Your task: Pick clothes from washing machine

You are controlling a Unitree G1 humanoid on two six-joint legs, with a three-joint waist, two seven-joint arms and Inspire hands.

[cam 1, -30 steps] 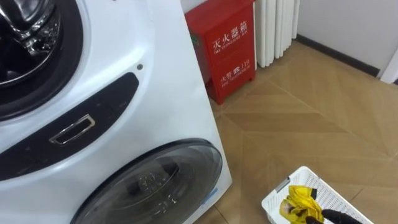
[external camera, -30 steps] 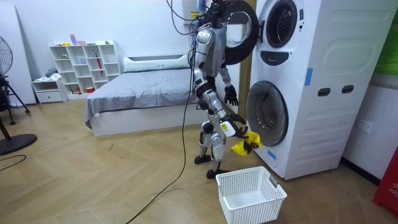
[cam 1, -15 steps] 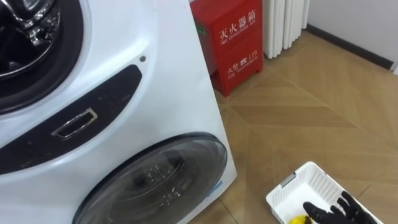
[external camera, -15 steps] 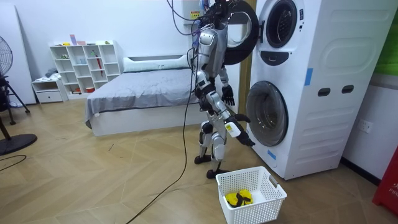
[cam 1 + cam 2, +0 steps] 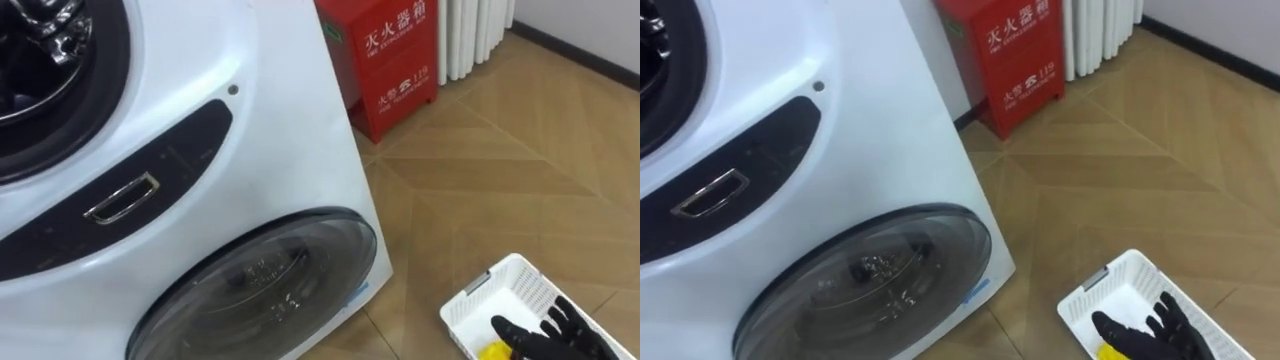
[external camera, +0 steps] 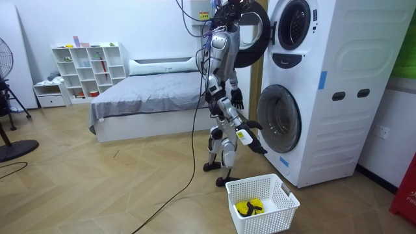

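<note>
The right robot hand hovered with straight, spread fingers, holding nothing, over the white basket on the floor. Just below that hand and to its left, the yellow garment lay inside the basket, and the washing machine with its round lower door stood further left. The left robot hand hung higher than the right one, fingers relaxed, before the machine.

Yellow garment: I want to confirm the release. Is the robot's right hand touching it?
Apart. The room view shows the right hand held out well above the white basket, with the yellow garment lying on its floor.
</note>
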